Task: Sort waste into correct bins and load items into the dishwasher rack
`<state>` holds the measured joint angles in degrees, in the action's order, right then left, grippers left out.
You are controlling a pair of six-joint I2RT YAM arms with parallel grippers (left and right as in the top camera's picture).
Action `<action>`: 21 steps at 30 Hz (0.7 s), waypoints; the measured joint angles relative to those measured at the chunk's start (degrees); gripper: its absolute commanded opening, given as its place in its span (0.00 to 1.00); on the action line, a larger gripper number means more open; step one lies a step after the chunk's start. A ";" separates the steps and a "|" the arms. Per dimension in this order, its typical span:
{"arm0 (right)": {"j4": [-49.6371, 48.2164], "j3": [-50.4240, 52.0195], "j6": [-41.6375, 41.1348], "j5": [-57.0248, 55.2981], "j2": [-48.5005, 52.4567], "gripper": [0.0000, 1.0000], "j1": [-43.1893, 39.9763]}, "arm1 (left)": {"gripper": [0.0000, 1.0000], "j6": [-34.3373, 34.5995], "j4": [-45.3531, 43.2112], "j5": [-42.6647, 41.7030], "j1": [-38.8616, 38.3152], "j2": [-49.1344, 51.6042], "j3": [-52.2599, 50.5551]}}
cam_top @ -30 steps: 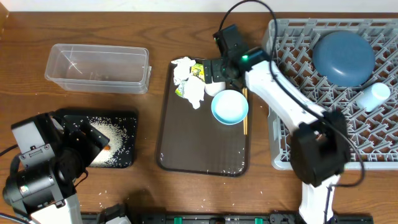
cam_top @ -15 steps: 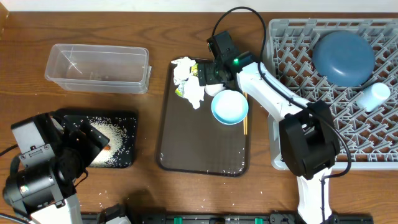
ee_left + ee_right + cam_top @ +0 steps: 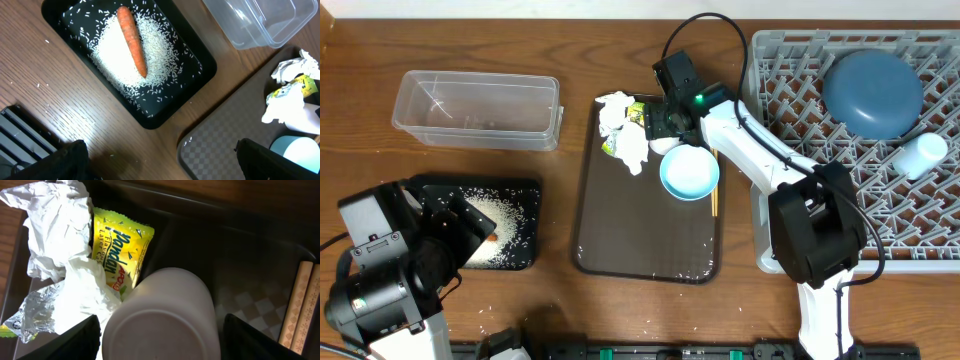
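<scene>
R gripper (image 3: 161, 347) straddles whitish-pink cup (image 3: 160, 305), jaws apart.

Brown wood-grain table (image 3: 470, 30), soft even light, faint sheen

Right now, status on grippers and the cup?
Left gripper open, empty. Right gripper open, straddling the cup on the tray. Napkins and wrapper lie right beside it.
</scene>
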<state>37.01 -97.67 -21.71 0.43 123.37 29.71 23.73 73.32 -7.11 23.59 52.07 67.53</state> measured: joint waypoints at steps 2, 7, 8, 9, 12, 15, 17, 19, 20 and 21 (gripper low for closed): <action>0.13 0.00 0.00 0.02 0.00 0.78 0.02 | 0.96 0.00 -0.02 0.02 0.00 0.00 0.00; 0.44 0.00 0.00 0.02 0.00 0.78 0.00 | 0.96 0.00 -0.02 0.00 0.00 0.00 0.00; 0.46 0.00 0.00 0.02 0.00 0.78 0.02 | 0.97 0.00 -0.02 0.02 0.00 0.00 0.00; 0.46 0.00 0.00 0.02 0.00 0.77 0.02 | 0.97 0.00 -0.02 0.02 0.00 0.00 0.00; 0.61 0.00 0.00 0.02 0.00 0.77 0.02 | 0.97 0.00 -0.02 0.00 0.00 0.00 0.00; 0.92 0.00 0.00 0.02 0.00 0.77 0.02 | 0.97 0.00 -0.02 0.00 0.00 0.00 0.00; 1.11 0.00 0.04 0.02 0.00 0.74 0.02 | 0.97 0.00 -0.02 0.02 0.00 0.00 0.00; 1.18 0.00 0.17 0.02 0.00 0.69 0.02 | 0.96 0.00 -0.02 0.02 0.00 0.00 0.00; 1.18 0.00 0.13 0.00 0.00 0.68 0.02 | 0.97 0.00 -0.02 0.00 0.00 0.00 0.00; 1.16 0.00 0.02 -0.02 0.00 0.66 0.02 | 0.97 0.00 -0.02 0.00 0.00 0.00 0.00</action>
<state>38.17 -97.67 -21.69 0.40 123.37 29.74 23.73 73.30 -7.11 23.59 52.07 67.53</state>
